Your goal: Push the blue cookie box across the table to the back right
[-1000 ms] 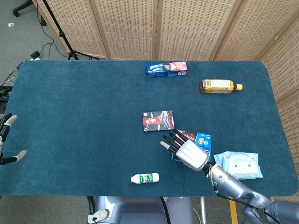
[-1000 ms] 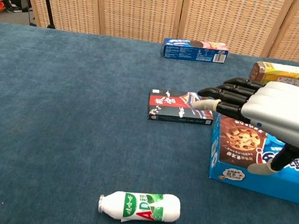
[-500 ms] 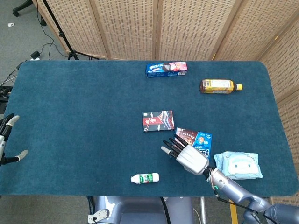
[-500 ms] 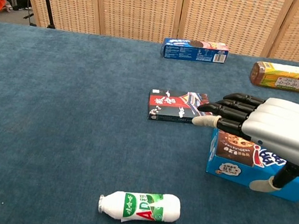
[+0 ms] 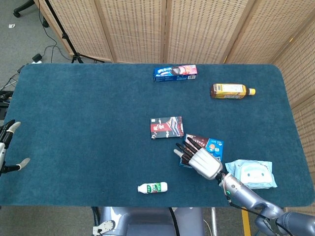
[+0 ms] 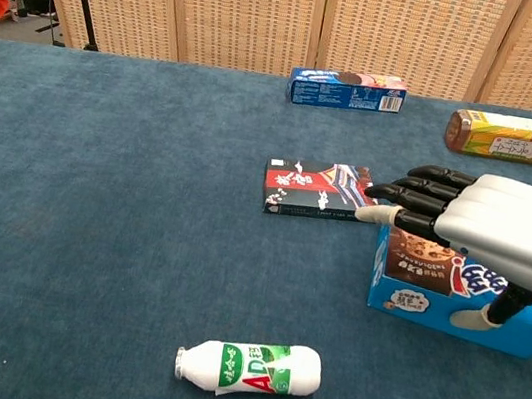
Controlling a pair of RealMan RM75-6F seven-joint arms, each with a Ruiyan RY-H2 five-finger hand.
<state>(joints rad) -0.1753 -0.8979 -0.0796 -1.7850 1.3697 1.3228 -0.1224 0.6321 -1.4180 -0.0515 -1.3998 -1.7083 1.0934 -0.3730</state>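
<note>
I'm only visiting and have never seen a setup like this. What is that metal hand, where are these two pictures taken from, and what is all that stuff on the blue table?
Both pictures come from the robot's own cameras: one on its head looking down, one on its chest looking across the table. The silver and black thing is its right hand, lying flat over the blue cookie box, which it is meant to push; it does not grip it. Its left hand waits at the table's edge, holding nothing. Also lying there: a red and black box, a long blue biscuit pack, a tea bottle, a small white bottle and a wipes pack.
</note>
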